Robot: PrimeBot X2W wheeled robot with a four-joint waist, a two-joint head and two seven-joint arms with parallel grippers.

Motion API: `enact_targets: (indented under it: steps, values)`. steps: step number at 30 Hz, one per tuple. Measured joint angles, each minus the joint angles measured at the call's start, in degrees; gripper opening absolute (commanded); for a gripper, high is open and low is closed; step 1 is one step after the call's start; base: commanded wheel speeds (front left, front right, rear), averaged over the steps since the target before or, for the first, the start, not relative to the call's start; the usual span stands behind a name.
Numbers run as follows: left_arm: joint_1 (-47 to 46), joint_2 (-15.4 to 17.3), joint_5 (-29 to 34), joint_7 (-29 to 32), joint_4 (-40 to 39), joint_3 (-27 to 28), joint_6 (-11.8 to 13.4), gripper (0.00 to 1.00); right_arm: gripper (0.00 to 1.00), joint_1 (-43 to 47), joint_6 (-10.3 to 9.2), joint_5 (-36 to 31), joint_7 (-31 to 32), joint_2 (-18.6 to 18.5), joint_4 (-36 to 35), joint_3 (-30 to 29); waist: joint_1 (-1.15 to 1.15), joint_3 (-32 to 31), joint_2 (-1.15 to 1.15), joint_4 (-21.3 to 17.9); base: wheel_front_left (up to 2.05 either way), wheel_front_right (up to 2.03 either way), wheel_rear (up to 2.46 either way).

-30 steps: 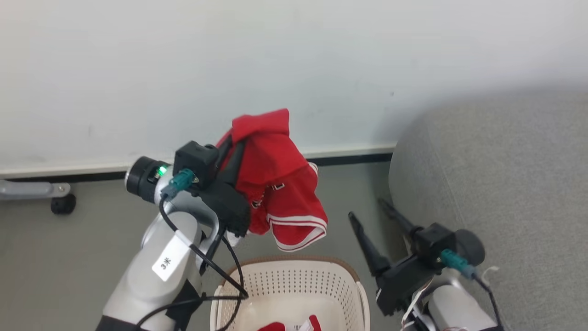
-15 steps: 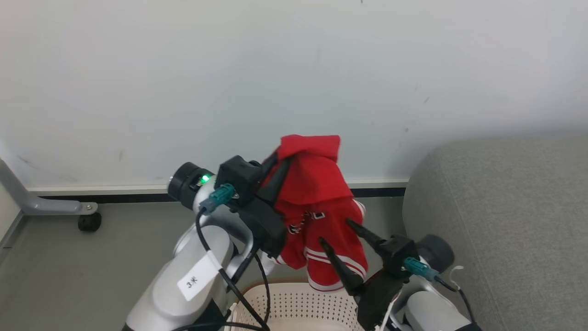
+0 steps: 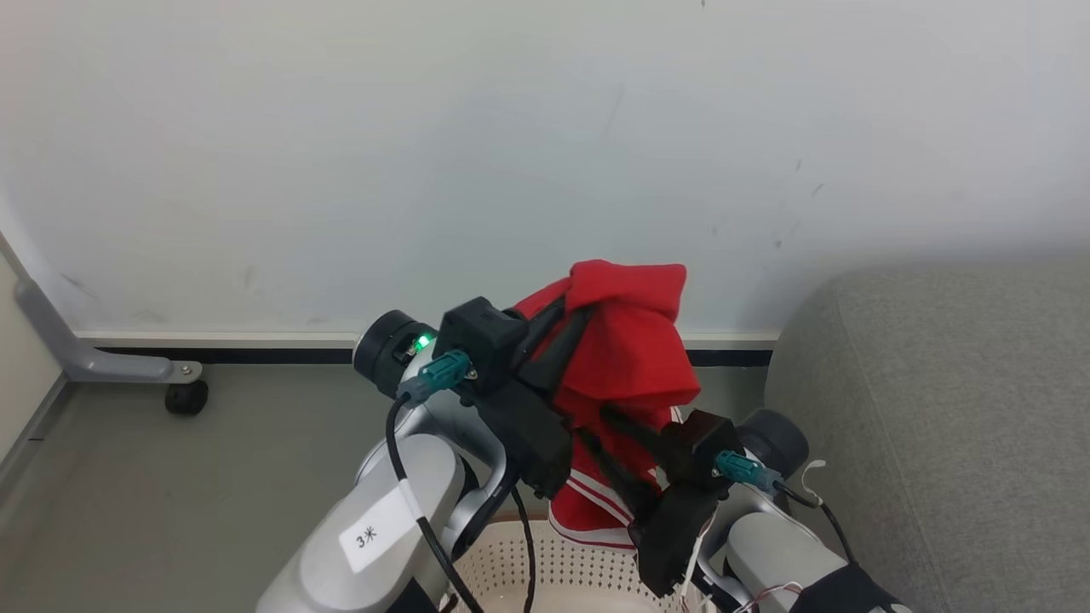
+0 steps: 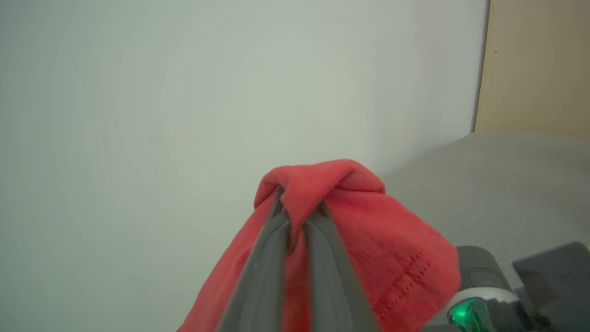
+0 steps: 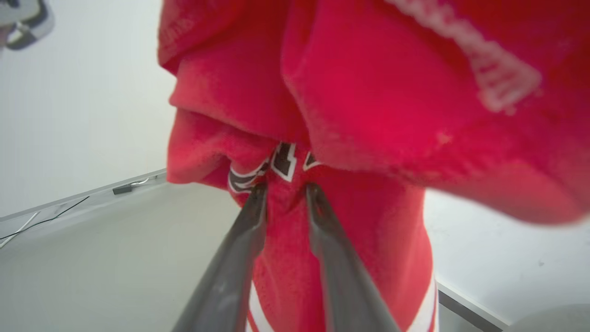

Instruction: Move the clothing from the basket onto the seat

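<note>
While the left gripper [image 3: 572,317] is keeping the red jersey [image 3: 634,349] clamped high above the basket [image 3: 588,569], the right gripper [image 5: 283,189] is moving in from the right, narrowing around a lower fold; whether it is pinching yet, I cannot tell. A two-handed spreading-out over the basket is looking likely.

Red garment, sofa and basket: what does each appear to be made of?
The red garment: thin, soft matte fabric, probably a sports knit; it hangs in limp folds with visible stitch lines. The sofa: grey woven upholstery, matte with a fine grain. The basket: cream moulded plastic, judging by its regular rows of punched holes.
</note>
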Motion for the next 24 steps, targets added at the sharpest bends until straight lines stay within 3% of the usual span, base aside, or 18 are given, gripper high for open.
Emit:
enact_targets:
  steps: [1,14,16,17,18,19,24]
  values:
    - [0.1,0.0,0.0,0.2,0.0,0.4,0.2,0.0,0.0,-0.2,0.0,0.4,0.0,0.0,0.1,0.2,0.0,0.1,0.0,-0.1,0.0,0.0,0.0]
    - [2.1,1.7,-1.5,1.7,0.1,5.1,3.2,0.0,0.0,-2.7,-0.01,3.7,0.0,0.0,1.4,-0.2,0.0,1.3,0.0,-3.3,0.0,0.0,0.0]
    - [2.7,1.9,-1.5,1.7,0.2,5.6,3.5,0.45,0.0,-3.0,-0.01,4.1,0.0,0.0,1.4,-0.7,0.0,1.4,0.0,-4.0,0.0,0.0,0.0]
    - [2.8,2.0,-1.6,1.7,0.2,5.8,3.7,0.49,0.0,-3.3,-0.01,4.1,0.0,0.0,1.4,-1.1,0.0,1.4,0.0,-4.4,0.0,0.0,0.0]
    - [2.9,2.1,-1.9,1.6,0.2,6.1,3.8,0.86,0.0,-3.6,-0.01,4.1,0.0,0.0,1.4,-1.4,0.0,1.5,0.0,-4.7,0.0,0.0,0.0]
    - [3.1,2.2,-2.2,1.5,0.2,6.5,4.0,1.0,0.0,-4.0,-0.01,4.1,0.0,0.0,1.5,-1.8,0.0,1.5,0.0,-5.1,0.0,0.0,0.0]
    - [4.8,2.9,-3.3,0.6,0.3,7.6,4.7,1.0,0.0,-5.4,-0.01,4.1,0.0,-0.1,1.5,-3.4,0.0,1.6,0.0,-6.8,0.0,0.0,0.0]
